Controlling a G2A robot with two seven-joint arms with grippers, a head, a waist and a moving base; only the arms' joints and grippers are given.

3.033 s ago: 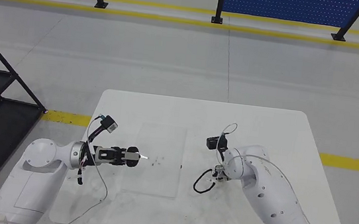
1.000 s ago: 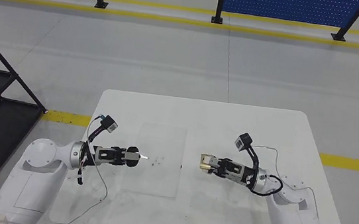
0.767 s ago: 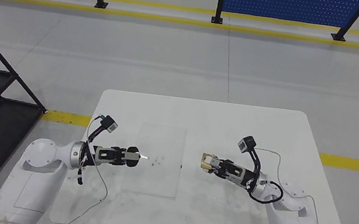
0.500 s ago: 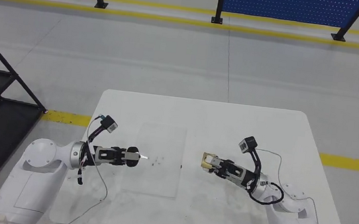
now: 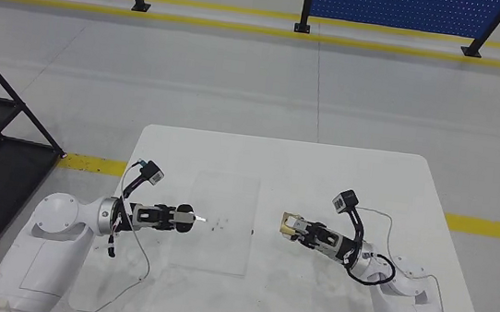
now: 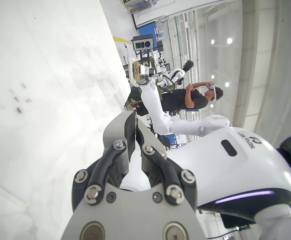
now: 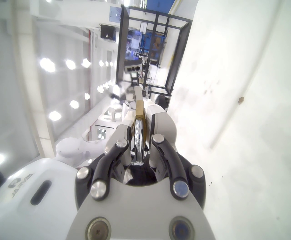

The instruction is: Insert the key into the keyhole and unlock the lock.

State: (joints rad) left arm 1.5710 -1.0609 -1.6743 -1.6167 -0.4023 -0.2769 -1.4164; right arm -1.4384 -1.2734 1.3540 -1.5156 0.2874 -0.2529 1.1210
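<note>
Key and lock are held level above the bench, well apart, facing each other.

The key (image 5: 198, 216) is pinched in the shut left jaws over the left half of the bench (image 5: 341, 176), its tip pointed at the lock (image 5: 288, 223). The lock is clamped in the right jaws at its shackle end, with its brass body turned toward the key.

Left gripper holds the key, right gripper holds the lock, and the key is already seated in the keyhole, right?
Not quite. The key is not inserted. The top view shows it well apart from the lock, with bare table between them. The rest stands: the left gripper holds the key and the right gripper holds the lock.
</note>
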